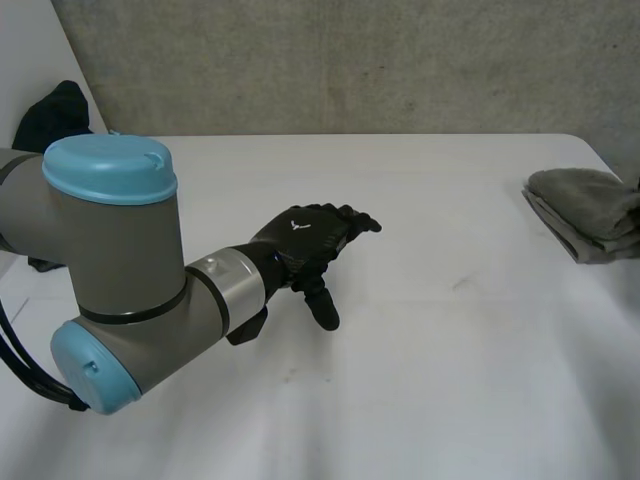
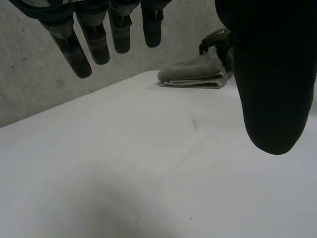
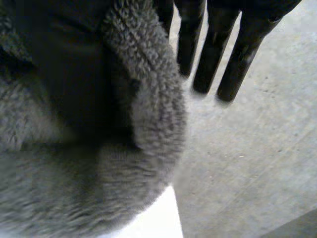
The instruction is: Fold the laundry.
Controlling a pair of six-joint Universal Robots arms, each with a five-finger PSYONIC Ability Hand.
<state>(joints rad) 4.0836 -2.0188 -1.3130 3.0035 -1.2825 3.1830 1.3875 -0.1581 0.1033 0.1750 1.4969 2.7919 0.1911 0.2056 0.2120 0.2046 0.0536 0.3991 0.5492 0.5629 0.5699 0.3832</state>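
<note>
Looks like you're basically done: the folded grey terry towel (image 1: 588, 212) sits at the right edge of the white surface (image 1: 430, 350), your right robot hand (image 3: 214, 54) rests against it with its fingers straight, and the left robot hand (image 1: 310, 240) hovers mid-surface, relaxed and empty.

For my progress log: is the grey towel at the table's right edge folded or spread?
Folded: the grey towel lies in stacked layers at the table's edge.

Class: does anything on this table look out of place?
The folded grey towel sits at the table's right edge, far from the open left hand. A dark cloth lies by its far left corner.
</note>
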